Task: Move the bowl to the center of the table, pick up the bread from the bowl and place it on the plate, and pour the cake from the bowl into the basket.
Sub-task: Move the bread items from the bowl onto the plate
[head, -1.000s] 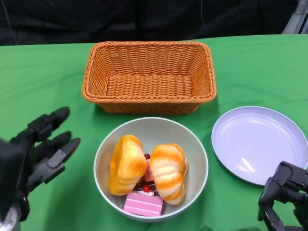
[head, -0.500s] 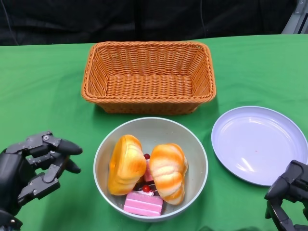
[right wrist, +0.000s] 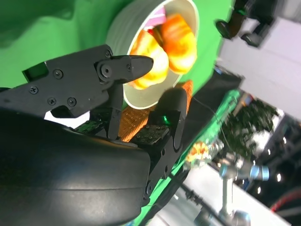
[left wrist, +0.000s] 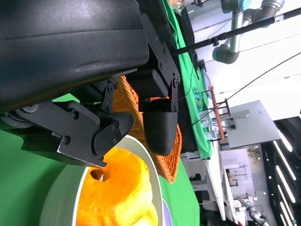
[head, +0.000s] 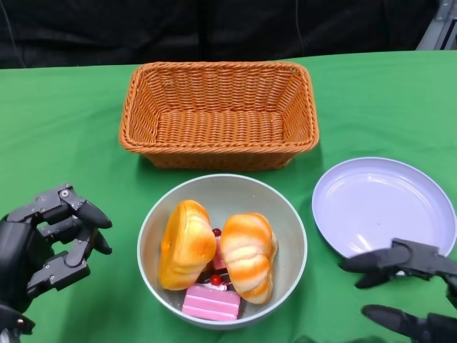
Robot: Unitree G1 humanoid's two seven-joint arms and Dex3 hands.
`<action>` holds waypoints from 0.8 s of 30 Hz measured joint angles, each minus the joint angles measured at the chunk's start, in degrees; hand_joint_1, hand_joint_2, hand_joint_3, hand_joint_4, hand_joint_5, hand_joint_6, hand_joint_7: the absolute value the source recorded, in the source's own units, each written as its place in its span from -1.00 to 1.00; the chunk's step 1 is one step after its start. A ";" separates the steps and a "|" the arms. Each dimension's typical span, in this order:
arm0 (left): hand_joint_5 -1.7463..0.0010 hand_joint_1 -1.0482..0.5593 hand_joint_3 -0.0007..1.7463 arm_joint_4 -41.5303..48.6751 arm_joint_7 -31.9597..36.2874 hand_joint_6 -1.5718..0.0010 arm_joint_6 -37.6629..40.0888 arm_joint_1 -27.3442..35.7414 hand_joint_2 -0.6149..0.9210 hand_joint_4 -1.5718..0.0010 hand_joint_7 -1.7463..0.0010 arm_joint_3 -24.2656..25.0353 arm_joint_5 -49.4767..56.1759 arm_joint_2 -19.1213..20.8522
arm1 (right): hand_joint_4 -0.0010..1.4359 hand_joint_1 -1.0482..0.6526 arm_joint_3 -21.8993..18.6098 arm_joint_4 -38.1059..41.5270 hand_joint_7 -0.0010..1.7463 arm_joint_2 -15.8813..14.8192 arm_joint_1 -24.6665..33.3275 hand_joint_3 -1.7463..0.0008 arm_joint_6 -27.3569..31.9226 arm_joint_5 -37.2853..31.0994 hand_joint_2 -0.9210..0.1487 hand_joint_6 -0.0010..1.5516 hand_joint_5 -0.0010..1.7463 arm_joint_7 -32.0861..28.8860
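Observation:
A pale grey bowl (head: 289, 221) stands near the front middle of the green table, holding two orange bread rolls (head: 187, 244) (head: 248, 254) and a pink cake slice (head: 211, 302) with red berries. Behind it sits the woven orange basket (head: 218, 114), with nothing in it. A lavender plate (head: 385, 211) lies to the bowl's right. My left hand (head: 46, 246) hovers left of the bowl with fingers curled, holding nothing. At the lower right my right hand (head: 403, 289) has its fingers spread, beside the plate's near rim. The right wrist view shows the bowl (right wrist: 123, 35) and rolls (right wrist: 162, 44) beyond the fingers.
A dark backdrop runs behind the table's far edge. Green cloth (head: 64, 136) lies bare to the left of the basket and bowl. The left wrist view catches the basket (left wrist: 136, 115) and a roll (left wrist: 117, 193) beyond my fingers.
My left hand has pulled back and curled its fingers in, away from the bowl. My right hand has risen into view and spread its fingers toward the bowl.

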 measured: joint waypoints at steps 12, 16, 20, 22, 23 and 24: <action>-0.81 0.39 0.17 2.11 -0.12 -0.01 -0.49 -0.72 0.63 0.06 -0.46 0.38 -1.57 0.04 | -0.29 -0.47 7.71 -0.80 -0.99 -1.75 -11.19 0.99 5.08 -13.12 -0.99 -0.23 -0.70 -0.53; -0.81 0.37 0.17 3.24 -0.14 0.00 -1.59 -1.19 0.62 0.06 -0.48 0.34 -1.14 0.05 | -0.29 -0.51 9.68 -0.76 -1.00 -1.78 -15.27 0.97 7.23 -16.32 -1.00 -0.24 -0.72 -0.55; -0.81 0.35 0.18 3.79 -0.60 0.01 -1.73 -1.24 0.62 0.06 -0.49 0.34 -1.40 0.07 | -0.27 -0.51 11.55 -0.58 -1.00 -1.97 -18.45 0.99 8.23 -18.82 -0.98 -0.25 -0.74 -0.55; -0.81 0.35 0.16 4.00 -1.13 0.02 -1.82 -1.29 0.62 0.07 -0.48 0.32 -1.41 0.08 | -0.26 -0.54 12.54 -0.23 -1.00 -2.03 -19.74 0.99 8.40 -20.37 -0.99 -0.25 -0.76 -0.63; -0.80 0.35 0.14 4.09 -1.23 0.01 -1.87 -1.36 0.63 0.07 -0.47 0.30 -1.40 0.08 | -0.26 -0.55 13.04 0.20 -1.00 -2.04 -20.43 0.99 8.69 -21.54 -1.00 -0.25 -0.78 -0.68; -0.80 0.35 0.13 4.19 -1.34 0.01 -1.93 -1.42 0.64 0.07 -0.47 0.30 -1.40 0.08 | -0.26 -0.56 13.53 0.53 -1.00 -2.06 -21.01 0.99 9.05 -22.67 -1.00 -0.26 -0.78 -0.79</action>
